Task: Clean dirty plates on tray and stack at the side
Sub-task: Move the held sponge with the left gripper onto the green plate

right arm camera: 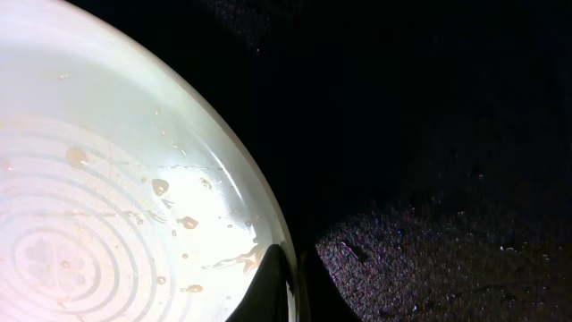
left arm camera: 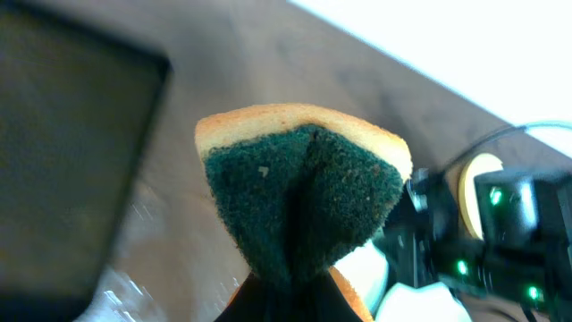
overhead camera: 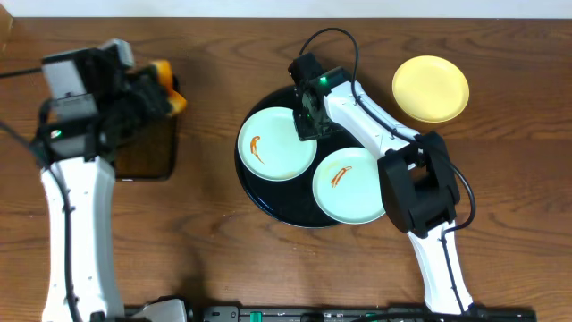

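Note:
The round black tray [overhead camera: 268, 199] holds two pale mint plates. The left plate [overhead camera: 277, 143] and the right plate [overhead camera: 351, 185] each carry an orange-brown sauce streak. A pale yellow plate [overhead camera: 431, 88] lies on the table to the right of the tray. My right gripper [overhead camera: 308, 123] is shut on the left plate's far right rim; the wrist view shows the wet rim [right arm camera: 268, 224] pinched between its fingers [right arm camera: 268, 291]. My left gripper [overhead camera: 154, 89] hovers at the far left, shut on a yellow sponge [left arm camera: 304, 188] with its green scouring face toward the camera.
A smaller rectangular black tray [overhead camera: 147, 148] lies under the left arm, also visible in the left wrist view [left arm camera: 63, 134]. The right arm's white links [overhead camera: 393, 143] reach over the round tray's right side. Bare wood runs between the two trays.

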Available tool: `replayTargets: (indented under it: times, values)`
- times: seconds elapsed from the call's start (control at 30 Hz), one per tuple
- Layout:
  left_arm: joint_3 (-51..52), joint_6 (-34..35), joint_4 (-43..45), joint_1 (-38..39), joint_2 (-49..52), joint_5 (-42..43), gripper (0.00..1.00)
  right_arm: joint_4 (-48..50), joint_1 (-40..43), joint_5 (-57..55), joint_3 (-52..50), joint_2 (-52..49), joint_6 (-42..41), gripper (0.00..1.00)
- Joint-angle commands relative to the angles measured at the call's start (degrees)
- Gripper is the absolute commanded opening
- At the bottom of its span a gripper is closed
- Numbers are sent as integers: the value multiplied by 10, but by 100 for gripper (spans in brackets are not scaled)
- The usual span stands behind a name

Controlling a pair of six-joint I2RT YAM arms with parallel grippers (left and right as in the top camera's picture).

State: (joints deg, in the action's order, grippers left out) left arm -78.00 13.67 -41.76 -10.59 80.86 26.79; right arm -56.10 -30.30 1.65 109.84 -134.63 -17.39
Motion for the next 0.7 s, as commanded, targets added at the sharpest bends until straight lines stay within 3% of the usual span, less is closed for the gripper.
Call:
replayTargets:
  times: [0.0, 0.33, 0.67]
  values:
    - [22, 77, -27, 41, 50, 11, 7, 1, -5, 5, 4, -11, -13, 1]
    - [22, 107, -10, 177, 205, 11, 7, -1, -4, 33, 4, -11, -19, 1]
    - [22, 122, 24, 237, 299, 11, 8, -1, -4, 33, 4, -11, -23, 1]
